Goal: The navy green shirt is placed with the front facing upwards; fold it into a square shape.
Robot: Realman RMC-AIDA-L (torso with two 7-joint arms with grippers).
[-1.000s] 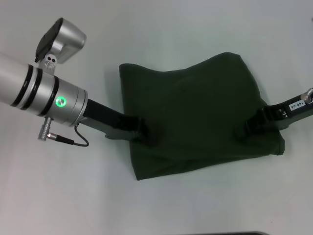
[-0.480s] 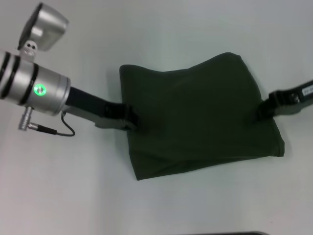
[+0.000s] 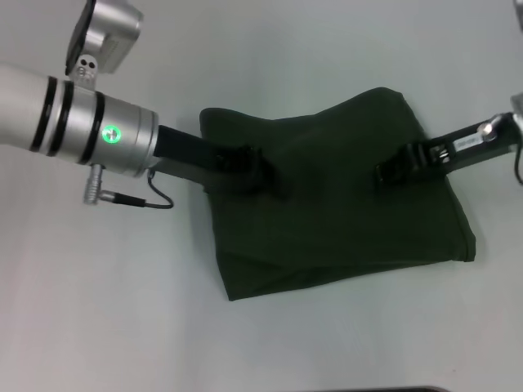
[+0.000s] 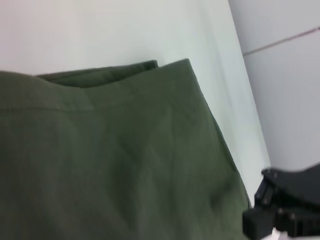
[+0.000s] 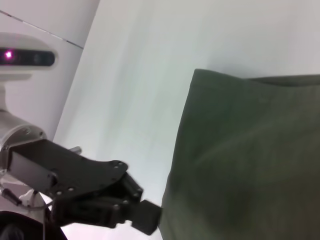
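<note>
Here, the navy green shirt (image 3: 335, 196) lies folded at table centre. You see the left gripper (image 3: 265, 175) at 9 o'clock and right gripper (image 3: 392, 170) at 3 o'clock over it; both are shut. Judge squaring remains; next, flatten edges.

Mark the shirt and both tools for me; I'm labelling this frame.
shirt (image 3: 343, 204): head view, middle of the folded cloth.
left tool (image 3: 265, 175): head view, dark tip over the shirt's left part.
right tool (image 3: 392, 169): head view, dark tip over the shirt's right part.
</note>
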